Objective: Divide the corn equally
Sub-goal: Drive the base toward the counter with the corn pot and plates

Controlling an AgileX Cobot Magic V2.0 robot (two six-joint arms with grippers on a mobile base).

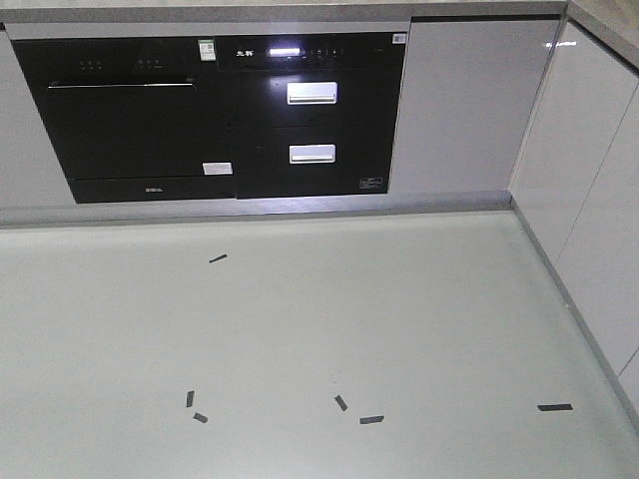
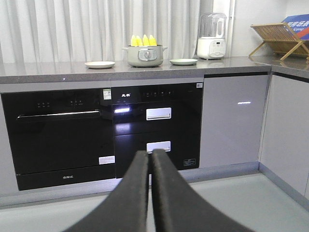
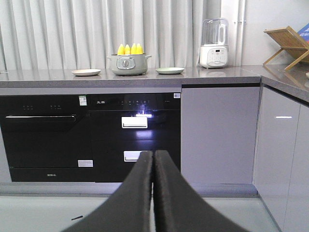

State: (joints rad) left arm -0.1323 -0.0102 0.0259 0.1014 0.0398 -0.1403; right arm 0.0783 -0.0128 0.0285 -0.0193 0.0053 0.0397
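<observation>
Both hands are a good way back from the work. The left hand (image 2: 150, 153) and the right hand (image 3: 153, 153) are each clenched on nothing, their dark fingers pressed flat together and aimed at the cabinet fronts below the counter (image 2: 53, 72). The corn (image 2: 143, 40) is up on that counter, standing in a grey-green pot (image 2: 145, 56) at about twelve o'clock from the left wrist and nearer eleven from the right. A pale plate (image 2: 100, 64) sits at nine o'clock of the pot and a greenish plate (image 2: 183, 61) at three o'clock, both bare. I count four yellow tips above the rim, though another could hide behind them. Each cob stands on end, its long axis near vertical and its pointed tip at twelve o'clock, straight up; the lower part is hidden by the pot wall. As I judge it, the step in hand is the approach, since the front camera shows only the counter's edge, cabinet fronts and pale floor (image 1: 300, 329) with small dark marks. To do it well, I would bring the base up square to the pot so each arm can reach its own plate. Each hand should release its fingers before it goes in, drop from above onto one outer cob and close just under the tip. It should then draw the cob straight up along its axis so the neighbours are not tipped. Two cobs per plate looks like the fair split.
</observation>
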